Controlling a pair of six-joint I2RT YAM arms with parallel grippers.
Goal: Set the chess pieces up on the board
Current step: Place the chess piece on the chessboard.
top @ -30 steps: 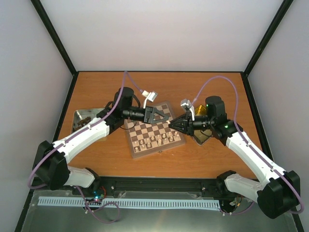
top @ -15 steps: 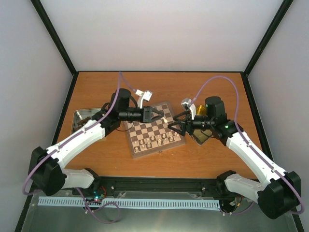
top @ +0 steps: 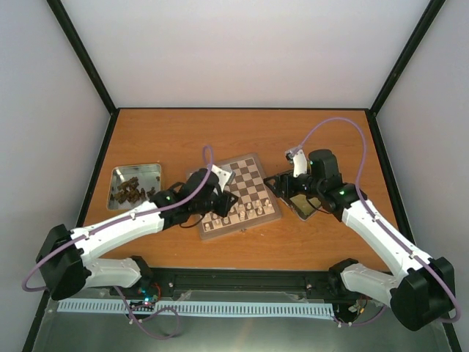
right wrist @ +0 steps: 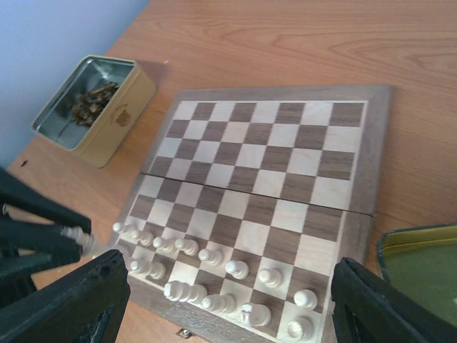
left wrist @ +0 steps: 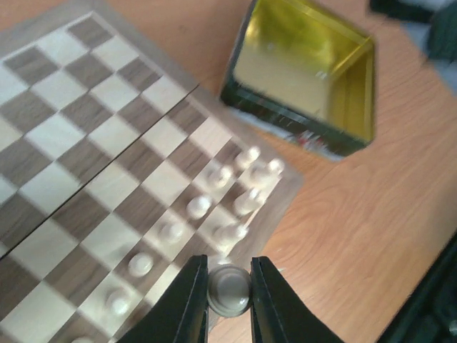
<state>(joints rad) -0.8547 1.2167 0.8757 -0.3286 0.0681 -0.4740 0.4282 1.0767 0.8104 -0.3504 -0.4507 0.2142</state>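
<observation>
We saw the board [right wrist: 271, 150], a flat square of dark and cream checks in a pale wood border, lying on the orange, wood-grained surface [top: 168, 139]. Small, smooth, rounded cream chess pieces [right wrist: 214, 256] stood in two rows along its near edge. The left arm stretched low beside that edge, and its left tool [left wrist: 228, 300] pinched one cream piece [left wrist: 228, 289] in the air above the board. The right arm bent inward. Its right tool [top: 282, 185] was spread wide beside the board, near the shiny gold tin [left wrist: 285, 121].
</observation>
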